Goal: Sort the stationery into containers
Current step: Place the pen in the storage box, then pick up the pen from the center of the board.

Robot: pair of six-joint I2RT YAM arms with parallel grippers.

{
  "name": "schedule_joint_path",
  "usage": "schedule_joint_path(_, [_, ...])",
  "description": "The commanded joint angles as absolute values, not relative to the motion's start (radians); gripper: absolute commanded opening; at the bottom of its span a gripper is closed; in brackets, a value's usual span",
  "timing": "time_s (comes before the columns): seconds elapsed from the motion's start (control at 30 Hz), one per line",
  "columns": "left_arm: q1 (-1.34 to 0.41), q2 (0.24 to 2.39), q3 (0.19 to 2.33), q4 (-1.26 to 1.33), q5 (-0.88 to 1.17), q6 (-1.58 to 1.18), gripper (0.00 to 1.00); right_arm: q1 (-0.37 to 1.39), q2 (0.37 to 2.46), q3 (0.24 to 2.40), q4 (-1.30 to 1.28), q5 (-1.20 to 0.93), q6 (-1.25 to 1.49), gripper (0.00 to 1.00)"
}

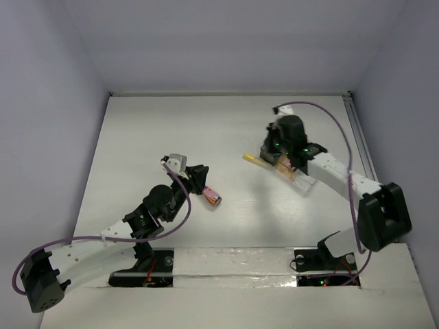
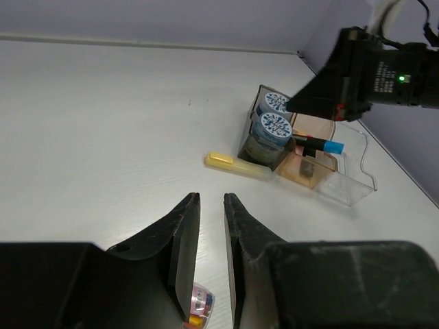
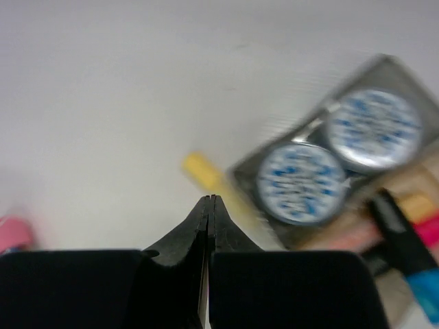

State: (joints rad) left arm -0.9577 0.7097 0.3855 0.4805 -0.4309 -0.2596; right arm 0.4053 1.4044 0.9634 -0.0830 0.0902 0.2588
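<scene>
The left hand [image 2: 210, 202] is empty, and the clear tube [image 1: 212, 197] of coloured sticks lies on the worktop [image 2: 103, 103], well apart from the trays [image 2: 346, 188]. The right hand [image 3: 210, 205], pressed together and empty, hovers above them. The tube is probably light, stiff and slippery, so a hold near its middle seems safest. From above, its long axis slants toward the near right.

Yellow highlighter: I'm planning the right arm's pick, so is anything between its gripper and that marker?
Nothing visible does. The shut right gripper hangs near the yellow highlighter with only bare table between them; the dark grey tray lies beside it.
</scene>
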Motion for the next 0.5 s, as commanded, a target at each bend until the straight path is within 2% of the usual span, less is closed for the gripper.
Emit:
schedule_joint_path(0.0, [-0.953, 0.71, 0.4, 0.503, -0.439, -0.261, 0.18, 0.557, 1.562, 1.141, -0.206, -0.006, 0.068, 0.01])
schedule_joint_path(0.07, [-0.953, 0.704, 0.384, 0.521, -0.445, -0.256, 0.18, 0.584, 1.635, 1.19, -0.259, -0.006, 0.023, 0.03])
schedule_joint_path(0.13, [-0.953, 0.704, 0.387, 0.506, -0.456, -0.256, 0.18, 0.584, 1.716, 1.244, -0.308, -0.009, 0.012, 0.12])
schedule_joint_path(0.17, [-0.953, 0.703, 0.399, 0.496, -0.456, -0.258, 0.18, 0.584, 1.741, 1.261, -0.324, -0.006, -0.036, 0.18])
schedule_joint_path(0.2, [-0.953, 0.7, 0.399, 0.492, -0.453, -0.259, 0.18, 0.584, 1.761, 1.276, -0.357, -0.006, -0.049, 0.3])
schedule_joint_path(0.3, [-0.953, 0.695, 0.379, 0.521, -0.443, -0.256, 0.19, 0.584, 1.818, 1.333, -0.406, 0.021, -0.083, 0.48])
schedule_joint_path(0.47, [-0.953, 0.716, 0.402, 0.491, -0.428, -0.264, 0.18, 0.584, 1.847, 1.373, -0.425, 0.086, -0.118, 0.51])
